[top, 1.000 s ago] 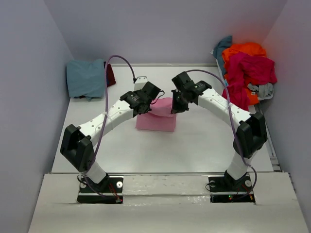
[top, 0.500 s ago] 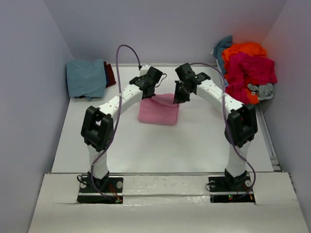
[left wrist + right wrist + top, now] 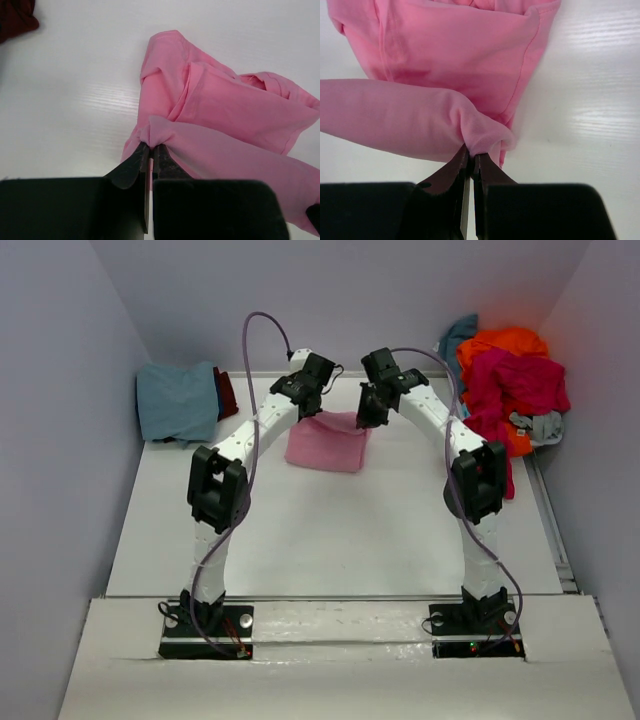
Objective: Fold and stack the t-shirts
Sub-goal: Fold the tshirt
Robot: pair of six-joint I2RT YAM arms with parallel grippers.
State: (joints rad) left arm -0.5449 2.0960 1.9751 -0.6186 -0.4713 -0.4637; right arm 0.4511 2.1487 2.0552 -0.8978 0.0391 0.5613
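Observation:
A light pink t-shirt (image 3: 328, 445) hangs partly folded at the far middle of the table, its lower part resting on the surface. My left gripper (image 3: 309, 412) is shut on its far left edge, seen in the left wrist view (image 3: 150, 146) pinching bunched pink cloth (image 3: 235, 115). My right gripper (image 3: 364, 416) is shut on its far right edge, seen in the right wrist view (image 3: 471, 154) pinching a pink fold (image 3: 445, 55). A folded dusty teal-blue t-shirt (image 3: 177, 400) lies at the far left.
A pile of orange (image 3: 503, 344), crimson-magenta (image 3: 515, 390), teal (image 3: 457, 337) and grey (image 3: 540, 426) t-shirts sits at the far right corner. A dark red cloth (image 3: 227, 393) lies under the teal-blue one, and shows in the left wrist view (image 3: 15, 17). Walls close in on three sides.
Both grippers have carried the pink t-shirt's held edge away from the arm bases toward the far wall, dragging the shirt across the table; both arms are now stretched out further.

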